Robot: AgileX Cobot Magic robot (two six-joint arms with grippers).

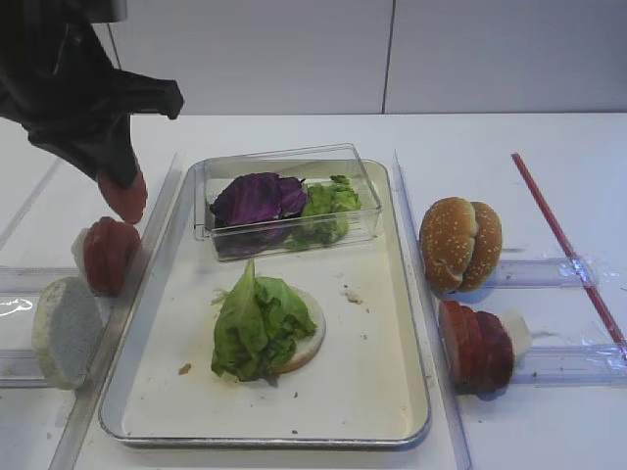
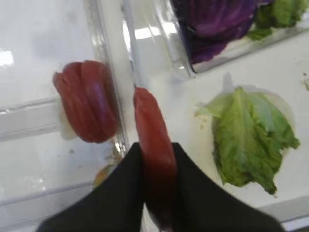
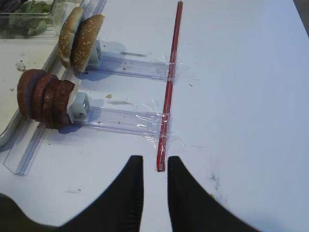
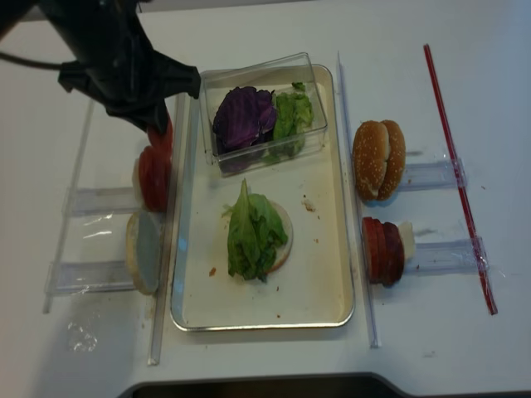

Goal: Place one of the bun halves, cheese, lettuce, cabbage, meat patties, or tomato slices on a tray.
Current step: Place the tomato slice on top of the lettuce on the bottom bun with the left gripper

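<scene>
My left gripper (image 1: 121, 182) is shut on a tomato slice (image 2: 150, 130), held on edge well above the table by the left rim of the tray (image 1: 411, 392). More tomato slices (image 1: 106, 255) stand in a clear rack left of the tray. On the tray, a lettuce leaf (image 1: 257, 318) lies on a pale bun half (image 1: 312, 341). My right gripper (image 3: 154, 162) is partly open with nothing in it, well above the bare table at the near end of a red strip (image 3: 171, 82). It is out of both high views.
A clear box (image 1: 364, 196) at the tray's far end holds purple cabbage (image 1: 257, 199) and lettuce (image 1: 328, 211). Right of the tray, sesame bun halves (image 1: 460, 245) and red-brown meat patties (image 1: 477, 345) stand in clear racks. A pale bun half (image 1: 64, 331) stands at the left.
</scene>
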